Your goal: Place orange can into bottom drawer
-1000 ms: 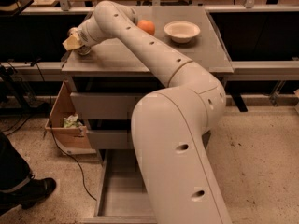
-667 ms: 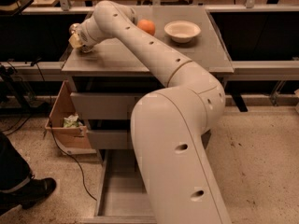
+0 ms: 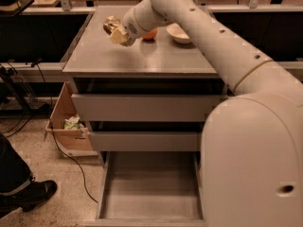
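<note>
My gripper [image 3: 115,31] hangs over the left part of the grey cabinet top [image 3: 142,58]. It is shut on the orange can [image 3: 111,23], a shiny golden-brown can held just above the surface. The round orange fruit [image 3: 150,34] lies right behind the gripper. The bottom drawer [image 3: 150,186] is pulled out at the foot of the cabinet, its flat grey floor bare. My white arm runs from the lower right up across the cabinet and hides the drawers' right ends.
A white bowl [image 3: 179,32] sits on the top, right of the fruit. The two upper drawers [image 3: 142,108] are slightly ajar. A wooden box [image 3: 66,122] with rubbish stands left of the cabinet, cables trail nearby, and a person's shoe [image 3: 26,195] is at lower left.
The gripper with the can has moved right along the cabinet top, from its left edge towards the fruit. The view now shows the open bottom drawer more fully.
</note>
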Motion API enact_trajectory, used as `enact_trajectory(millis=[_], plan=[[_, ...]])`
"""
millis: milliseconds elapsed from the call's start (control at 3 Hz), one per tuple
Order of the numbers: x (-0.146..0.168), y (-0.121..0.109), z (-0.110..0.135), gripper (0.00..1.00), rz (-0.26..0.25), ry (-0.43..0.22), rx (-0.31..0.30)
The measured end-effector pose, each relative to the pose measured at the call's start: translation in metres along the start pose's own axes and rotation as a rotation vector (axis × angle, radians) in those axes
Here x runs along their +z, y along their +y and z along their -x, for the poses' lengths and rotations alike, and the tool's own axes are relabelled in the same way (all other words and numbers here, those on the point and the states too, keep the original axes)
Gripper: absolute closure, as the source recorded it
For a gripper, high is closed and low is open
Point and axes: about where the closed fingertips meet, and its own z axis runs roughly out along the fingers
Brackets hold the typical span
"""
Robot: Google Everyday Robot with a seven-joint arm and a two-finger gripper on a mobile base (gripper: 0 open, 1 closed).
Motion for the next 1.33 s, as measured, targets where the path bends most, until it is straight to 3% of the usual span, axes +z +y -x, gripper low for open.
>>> enact_trajectory(millis=[333, 667, 1333], plan=[[-0.077, 0.0, -0.032, 1.0, 0.038, 0.038, -0.021], [-0.077, 0.007, -0.035, 1.0, 0.037, 0.046, -0.032], [-0.154, 0.09, -0.043, 1.0, 0.004, 0.009, -0.103]])
